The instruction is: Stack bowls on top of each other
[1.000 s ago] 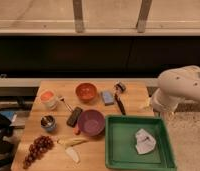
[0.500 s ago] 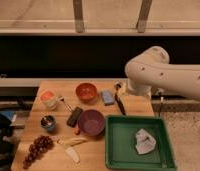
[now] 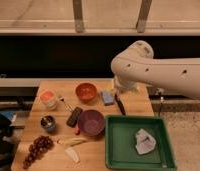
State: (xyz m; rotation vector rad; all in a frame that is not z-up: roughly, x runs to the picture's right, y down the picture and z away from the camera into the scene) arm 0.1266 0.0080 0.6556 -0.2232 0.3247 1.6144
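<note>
The orange-red bowl [image 3: 86, 91] stands upright at the back middle of the wooden table [image 3: 38, 135]. The larger purple bowl [image 3: 91, 122] stands in front of it, nearer the table's middle, apart from it. My white arm reaches in from the right, with its bend above the table's back right. The gripper [image 3: 117, 89] is low under that bend, mostly hidden by the arm, to the right of the orange-red bowl and a blue sponge [image 3: 107, 97]. It touches neither bowl.
A green tray [image 3: 124, 147] with a crumpled white cloth [image 3: 144, 141] fills the front right. A black utensil [image 3: 120, 106], a black block [image 3: 74, 116], a small metallic cup [image 3: 48, 122], an orange-topped cup [image 3: 48, 98], grapes [image 3: 37, 148] and a banana peel [image 3: 73, 141] lie around the bowls.
My arm has swung from the right side leftward over the table's back right. The bowls and the other objects have not moved.
</note>
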